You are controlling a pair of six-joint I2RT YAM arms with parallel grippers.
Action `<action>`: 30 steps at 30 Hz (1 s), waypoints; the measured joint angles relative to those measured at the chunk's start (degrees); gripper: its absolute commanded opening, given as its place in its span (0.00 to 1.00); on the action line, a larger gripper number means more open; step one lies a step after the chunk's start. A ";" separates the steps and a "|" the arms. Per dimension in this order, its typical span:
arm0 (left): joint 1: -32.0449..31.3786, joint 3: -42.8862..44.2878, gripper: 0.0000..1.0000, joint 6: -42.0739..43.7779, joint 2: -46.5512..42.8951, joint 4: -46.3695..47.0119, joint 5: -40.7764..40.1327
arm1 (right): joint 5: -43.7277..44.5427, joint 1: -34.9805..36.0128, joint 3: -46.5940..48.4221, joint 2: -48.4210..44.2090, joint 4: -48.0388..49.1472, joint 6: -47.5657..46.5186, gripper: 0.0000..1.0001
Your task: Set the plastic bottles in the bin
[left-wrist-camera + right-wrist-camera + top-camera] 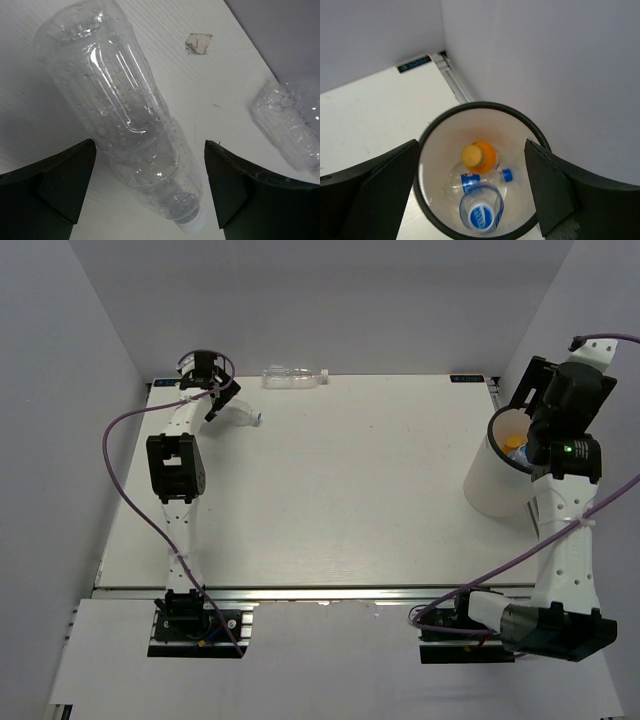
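Observation:
A clear unlabelled bottle (130,120) lies on the white table, its white cap towards the camera. My left gripper (150,150) is open and straddles its neck end, one jaw on each side, not touching it. In the top view this bottle (240,417) lies at the far left under my left gripper (218,402). A second clear bottle (295,377) lies at the back edge; it also shows in the left wrist view (290,125). My right gripper (471,143) is open and empty above the white bin (480,105). Inside stand the orange bottle (480,156) and two blue-labelled bottles (481,212).
The bin (495,480) stands at the table's right edge, close to the right wall. The back wall runs just behind the second clear bottle. A small torn mark (199,43) shows on the table surface. My right arm (565,530) stands beside the bin.

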 measured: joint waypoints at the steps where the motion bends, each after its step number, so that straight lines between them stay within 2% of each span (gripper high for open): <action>1: 0.00 0.00 0.98 -0.39 0.00 0.37 -0.04 | -1.36 -0.02 0.15 -0.81 0.46 -0.15 0.89; 5: 0.00 0.92 0.97 -1.81 1.03 1.79 0.07 | -6.38 0.00 1.01 -3.98 2.27 -0.66 0.89; 10: 0.00 1.03 0.84 -2.58 3.21 2.38 0.85 | -10.67 -0.02 3.15 -4.50 2.78 -0.48 0.89; 11: 0.00 0.92 0.75 -2.40 3.56 2.32 0.87 | -11.56 -0.02 3.30 -4.42 2.75 -0.35 0.89; 13: 0.00 0.61 0.67 -2.27 3.58 2.19 0.90 | -13.31 0.00 3.61 -3.98 2.64 0.13 0.89; 14: 0.00 0.50 0.55 -1.95 3.45 2.14 0.87 | -14.19 0.00 3.63 -3.76 2.64 0.35 0.89; 17: 0.00 -1.81 0.36 -0.85 1.86 1.86 0.92 | -16.81 -0.02 3.63 -3.19 2.38 0.70 0.89; 19: 0.00 -4.90 0.30 0.50 -0.31 1.75 1.46 | -19.34 -0.02 3.67 -2.80 2.25 0.66 0.89; 24: -0.37 -15.56 0.29 7.67 -9.22 1.53 4.31 | -31.39 0.20 4.68 -0.31 1.31 0.74 0.89; 27: -2.49 -24.55 0.29 14.84 -19.08 3.02 6.32 | -38.34 1.88 4.68 1.64 1.33 0.83 0.89; 28: -3.67 -27.30 0.36 17.16 -22.69 4.13 8.24 | -40.79 3.06 4.66 2.40 1.46 0.85 0.89; 30: -7.39 -33.53 0.39 21.92 -31.10 7.26 12.31 | -44.70 6.40 4.35 3.67 2.45 0.90 0.89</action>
